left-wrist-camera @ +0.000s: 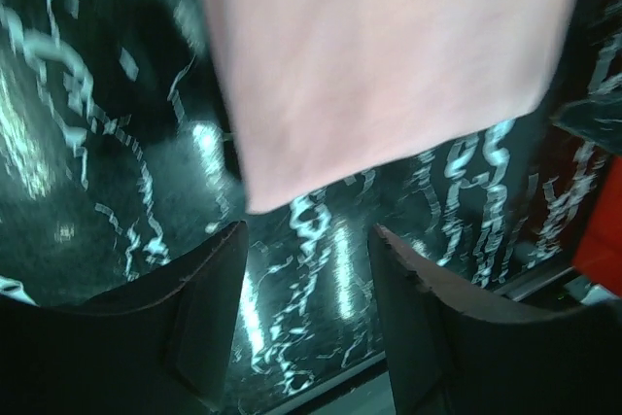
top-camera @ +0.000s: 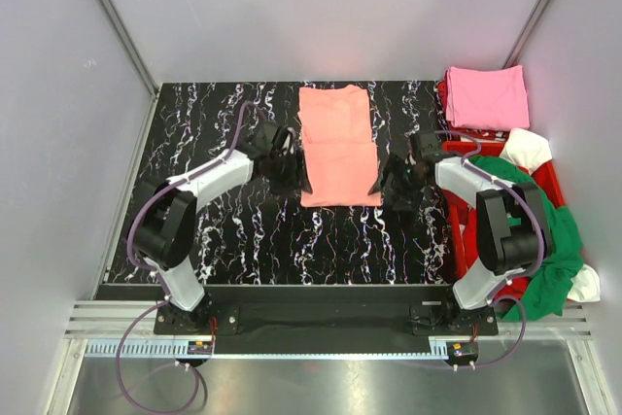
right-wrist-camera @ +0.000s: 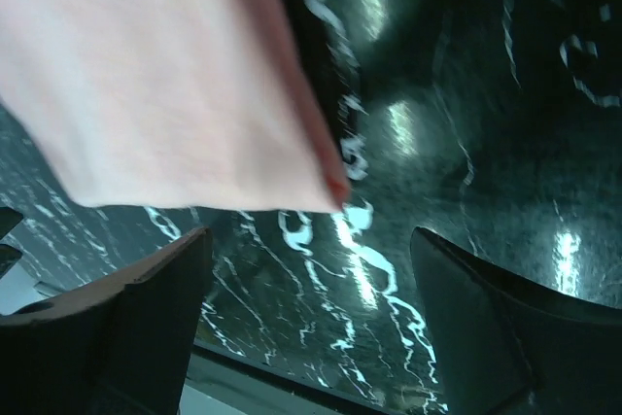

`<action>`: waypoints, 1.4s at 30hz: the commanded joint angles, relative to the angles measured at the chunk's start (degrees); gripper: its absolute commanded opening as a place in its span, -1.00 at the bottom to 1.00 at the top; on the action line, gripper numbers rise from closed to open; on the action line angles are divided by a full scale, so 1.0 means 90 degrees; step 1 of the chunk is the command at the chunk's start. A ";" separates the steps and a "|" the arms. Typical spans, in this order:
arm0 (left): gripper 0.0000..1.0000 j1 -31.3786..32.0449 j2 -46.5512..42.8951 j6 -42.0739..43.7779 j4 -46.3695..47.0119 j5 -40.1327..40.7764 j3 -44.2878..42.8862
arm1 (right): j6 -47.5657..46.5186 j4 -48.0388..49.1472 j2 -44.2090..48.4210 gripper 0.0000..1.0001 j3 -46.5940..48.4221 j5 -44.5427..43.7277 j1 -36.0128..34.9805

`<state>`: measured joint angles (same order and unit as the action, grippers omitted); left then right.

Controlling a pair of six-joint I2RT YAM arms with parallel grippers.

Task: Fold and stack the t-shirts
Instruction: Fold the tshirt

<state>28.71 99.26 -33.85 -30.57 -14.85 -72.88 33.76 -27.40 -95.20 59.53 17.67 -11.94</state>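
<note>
Left claw [top-camera: 285, 160] stood wide open, empty, just beside left edge of salmon shirt [top-camera: 337, 148]. Right claw [top-camera: 396, 185] wide open, empty, near shirt's near right corner. Shirt lay folded into long strip mid-table [top-camera: 233, 240]. Pink shirt [top-camera: 486, 96] lay folded far right.
</note>
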 commanded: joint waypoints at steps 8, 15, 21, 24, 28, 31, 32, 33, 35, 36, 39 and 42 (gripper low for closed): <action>0.37 -0.0016 -0.0219 -0.0546 0.1775 -0.0186 0.1457 | 0.0233 0.0964 0.0207 0.75 -0.0745 0.0166 -0.0001; 0.34 -0.0006 0.0084 -0.0751 0.1902 -0.0049 0.1594 | 0.0312 0.1305 -0.0115 0.31 -0.0891 0.0087 -0.0011; 0.31 -0.0006 0.0269 -0.0868 0.2166 -0.0059 0.1847 | 0.0370 0.1510 -0.0331 -0.01 -0.0969 0.0136 -0.0011; 0.23 0.0003 0.0318 -0.0946 0.2370 -0.0146 0.1984 | 0.0390 0.1560 -0.0360 -0.17 -0.1028 0.0117 -0.0011; -0.07 0.0052 0.0367 -0.1005 0.2478 -0.0137 0.2073 | 0.0448 0.1657 -0.0370 -0.38 -0.1106 0.0116 -0.0001; -0.29 0.0062 0.0474 -0.1015 0.2498 -0.0108 0.2043 | 0.0507 0.1765 -0.0389 -0.59 -0.1145 0.0117 -0.0001; -0.47 0.0062 0.0523 -0.1034 0.2517 -0.0117 0.2024 | 0.0497 0.1784 -0.0399 -0.66 -0.1145 0.0117 -0.0001; -0.55 0.0062 0.0543 -0.1034 0.2527 -0.0108 0.1956 | 0.0487 0.1775 -0.0409 -0.79 -0.1136 0.0136 -0.0001; -0.85 0.0062 0.0611 -0.1025 0.2508 -0.0088 0.1829 | 0.0487 0.1755 -0.0399 -0.92 -0.1136 0.0126 -0.0001; -0.95 0.0072 0.0621 -0.1025 0.2508 -0.0117 0.1780 | 0.0487 0.1736 -0.0389 -0.98 -0.1136 0.0126 -0.0001; -1.00 0.0140 0.0514 -0.1005 0.2362 -0.0108 0.1692 | 0.0497 0.1648 -0.0224 -1.00 -0.1175 0.0156 -0.0001; -1.00 0.0286 0.0105 -0.1005 0.2070 -0.0020 0.1799 | 0.0526 0.1336 0.0196 -1.00 -0.1233 0.0146 -0.0011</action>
<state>29.85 103.20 -43.68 -9.32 -16.49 -56.25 38.44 -12.95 -97.49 49.36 19.38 -11.94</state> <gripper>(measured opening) 0.024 0.017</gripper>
